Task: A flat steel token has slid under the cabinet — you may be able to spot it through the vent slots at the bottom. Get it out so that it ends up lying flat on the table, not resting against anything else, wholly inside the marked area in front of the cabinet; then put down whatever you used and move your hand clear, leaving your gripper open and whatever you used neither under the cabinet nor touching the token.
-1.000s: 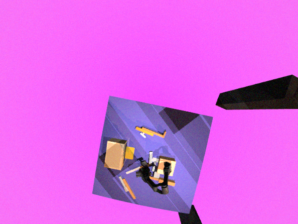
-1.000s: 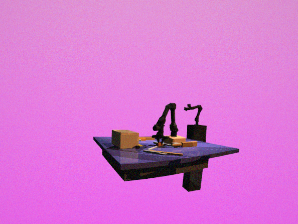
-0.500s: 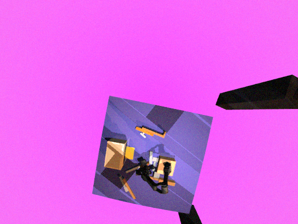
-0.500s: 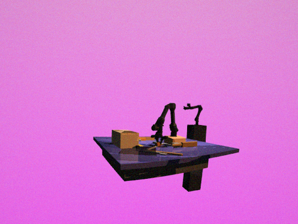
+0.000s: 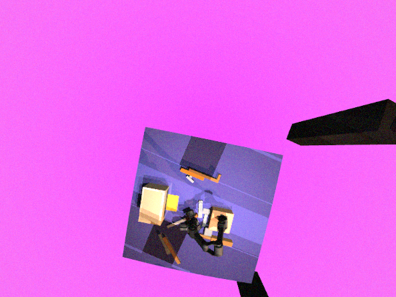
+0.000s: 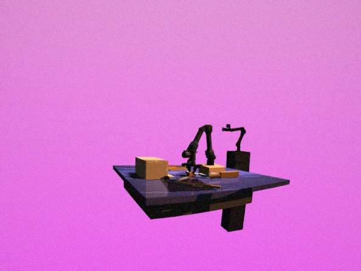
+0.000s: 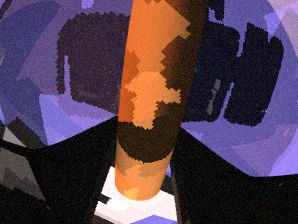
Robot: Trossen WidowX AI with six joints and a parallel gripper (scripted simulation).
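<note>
The tan cabinet [image 5: 153, 203] [image 6: 156, 170] stands at the table's left. The yellow marked area [image 5: 173, 203] [image 6: 171, 175] lies against its right side in the top view. The steel token cannot be made out in any view. My gripper [image 5: 193, 217] [image 6: 190, 172] [image 7: 145, 127] is low over the table, right of the yellow area, shut on an orange rounded handle [image 7: 155, 55]. A pale thin strip [image 5: 178, 222] runs from under the gripper toward the cabinet's near corner; whether it joins the handle cannot be told.
A long orange bar [image 5: 171, 249] lies in shadow at the near left. More orange bars [image 5: 200, 174] and a small white piece [image 5: 190, 176] lie at the far side. White pieces [image 5: 200, 208] lie beside the tan block [image 5: 217, 211] near the arm's base. An orange block [image 6: 229, 174] lies nearby.
</note>
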